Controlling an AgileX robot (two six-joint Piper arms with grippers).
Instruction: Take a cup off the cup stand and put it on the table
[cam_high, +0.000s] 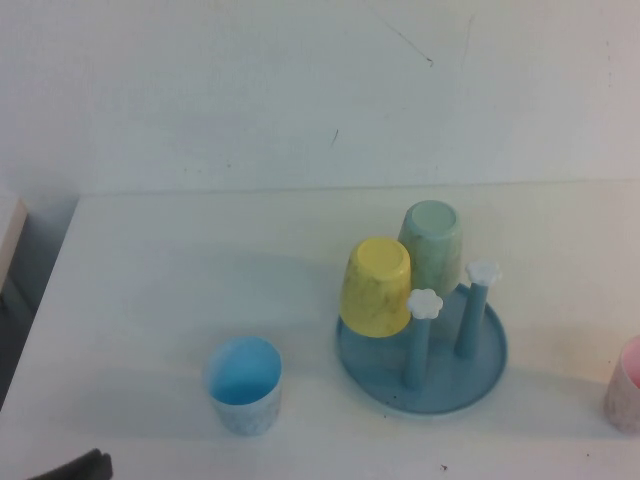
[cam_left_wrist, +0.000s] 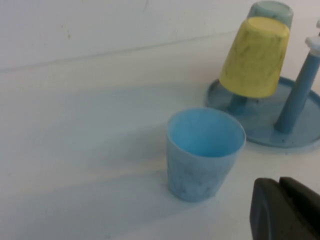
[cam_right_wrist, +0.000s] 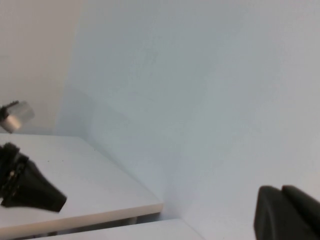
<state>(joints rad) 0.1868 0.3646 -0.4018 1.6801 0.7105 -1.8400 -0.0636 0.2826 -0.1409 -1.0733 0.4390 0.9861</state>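
1. You see the stand (cam_high: 440, 385) on the table (cam_high: 180, 270), a yellow cup (cam_high: 375, 286) and a green cup (cam_high: 432, 243) upturned on its pegs.
2. The pink cup (cam_high: 625, 388) stands on the table, well right of the stand.
3. The blue cup (cam_high: 243, 384) stands left of the stand.
4. Left claw (cam_left_wrist: 287, 210) sits near the blue cup; right claw (cam_right_wrist: 287, 212) faces a wall. Both are shut.

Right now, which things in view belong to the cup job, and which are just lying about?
Job:
pink cup, at the table's right edge
cup stand
table
left gripper, near the blue cup
right gripper, facing the wall

yellow cup
green cup
blue cup

Lying about:
nothing
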